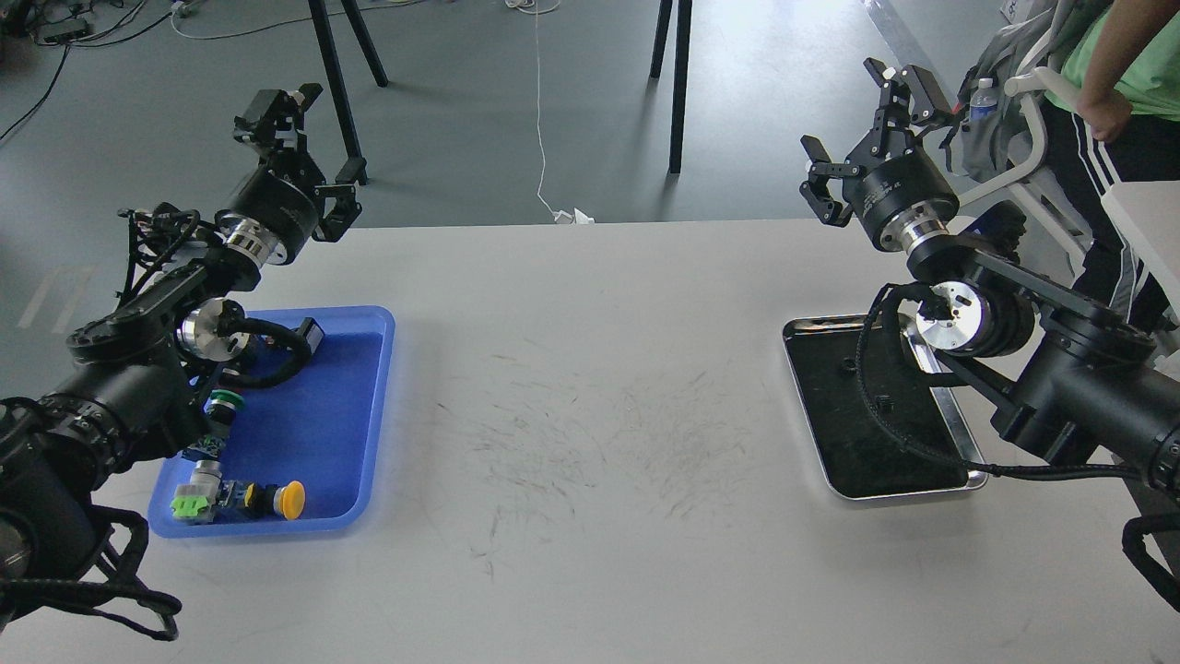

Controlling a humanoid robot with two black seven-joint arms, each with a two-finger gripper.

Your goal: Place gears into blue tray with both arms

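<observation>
Both grippers, left [309,152] and right [862,129], are raised with fingers parted and empty; gears [882,403] at four o'clock should be approached vertically.

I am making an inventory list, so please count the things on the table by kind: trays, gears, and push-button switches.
Trays: 2, the blue tray and the metal tray.
Gears: 2, one gear and another gear, both on the metal tray's black lining.
Push-button switches: 3 visible in the blue tray, a yellow-capped switch, a green-capped switch and one with a lime-green body; the left arm may hide more.
Total: 7.
</observation>
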